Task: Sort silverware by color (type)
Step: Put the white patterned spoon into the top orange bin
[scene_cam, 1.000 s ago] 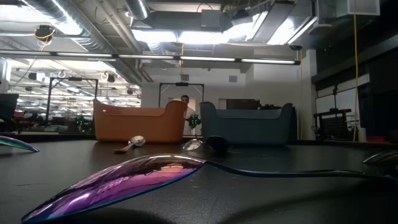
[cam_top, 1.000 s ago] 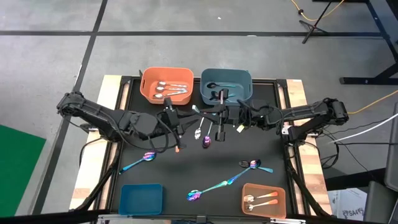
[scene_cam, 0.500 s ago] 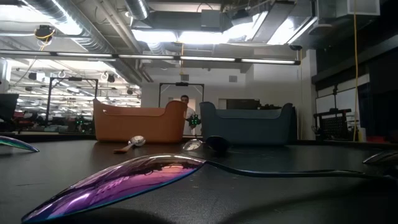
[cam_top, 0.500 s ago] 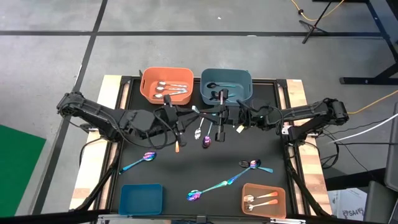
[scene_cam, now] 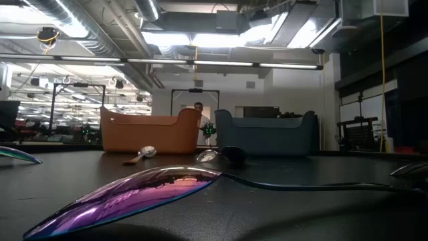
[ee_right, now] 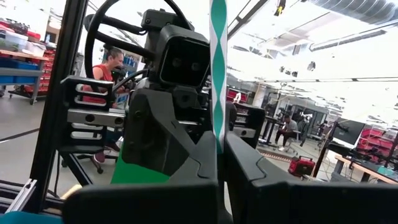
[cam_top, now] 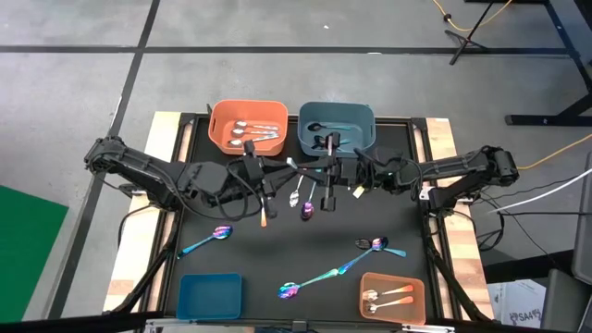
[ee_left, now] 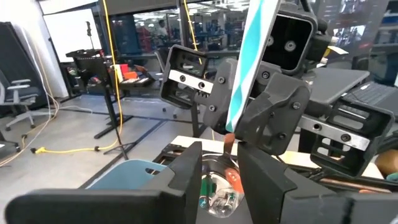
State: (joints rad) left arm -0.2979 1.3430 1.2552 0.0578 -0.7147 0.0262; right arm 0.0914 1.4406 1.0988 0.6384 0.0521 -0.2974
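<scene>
High view: orange bin (cam_top: 222,126) holds silver spoons (cam_top: 246,132); blue bin (cam_top: 363,125), black spoons (cam_top: 329,138).

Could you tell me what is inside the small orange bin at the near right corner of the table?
The small orange bin holds two orange-handled spoons, side by side. Nothing covers them.

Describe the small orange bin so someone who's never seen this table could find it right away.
On the black table, look at the near right corner, below the right arm. The small orange bin there holds orange-handled spoons; it's smaller than the far orange bin, which holds plain silver ones.
</scene>
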